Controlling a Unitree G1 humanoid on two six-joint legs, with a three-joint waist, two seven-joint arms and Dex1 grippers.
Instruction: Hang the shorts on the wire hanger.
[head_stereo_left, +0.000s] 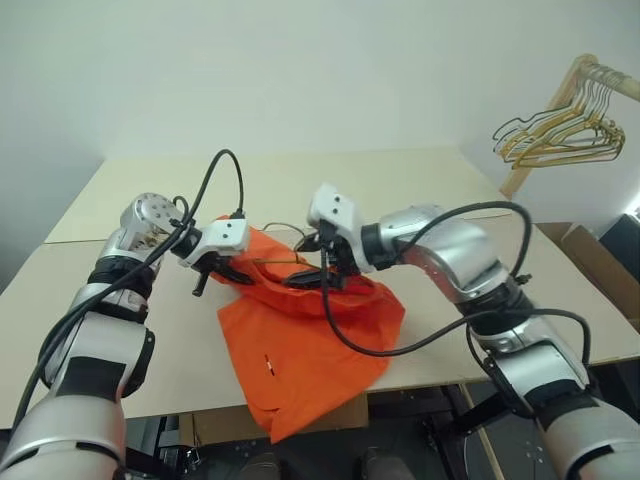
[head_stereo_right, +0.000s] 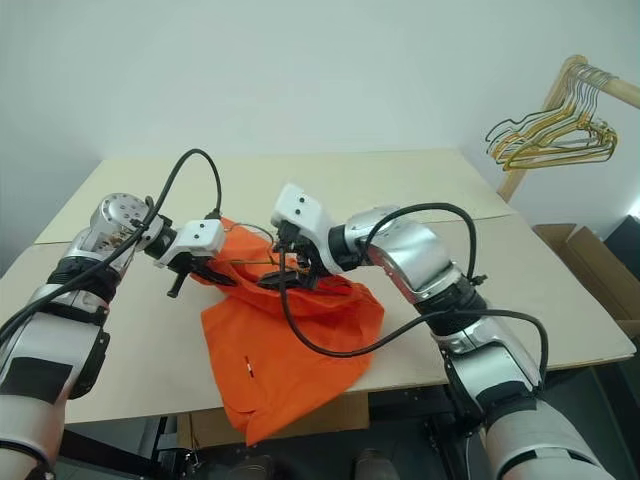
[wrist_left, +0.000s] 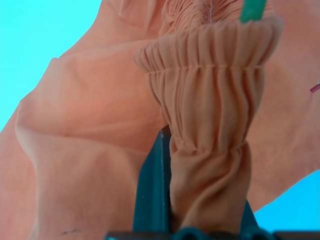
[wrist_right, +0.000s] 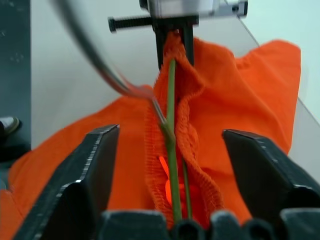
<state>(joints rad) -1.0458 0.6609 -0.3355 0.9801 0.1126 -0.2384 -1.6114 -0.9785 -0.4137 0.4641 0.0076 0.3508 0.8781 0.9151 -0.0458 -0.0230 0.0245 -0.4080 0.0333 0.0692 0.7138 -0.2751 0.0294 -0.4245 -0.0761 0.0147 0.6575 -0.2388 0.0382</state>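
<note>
The bright orange shorts (head_stereo_left: 300, 340) lie bunched on the table (head_stereo_left: 400, 180), one leg drooping over its front edge. My left gripper (head_stereo_left: 222, 268) is shut on the gathered elastic waistband (wrist_left: 210, 100) and holds that end raised. The thin grey-green wire hanger (wrist_right: 171, 150) runs along inside the waistband fold, mostly hidden by fabric. From the other side, my right gripper (wrist_right: 171, 132) stands open, one finger on each side of the waistband and the wire, touching neither. It sits just right of the left gripper (wrist_right: 174, 35), over the top of the shorts.
A bunch of gold and dark wire hangers (head_stereo_left: 560, 135) hangs on a wooden rack at the far right. A cardboard box (head_stereo_left: 600, 265) stands on the floor beside the table's right edge. Black cables loop from both wrists, the right one over the shorts.
</note>
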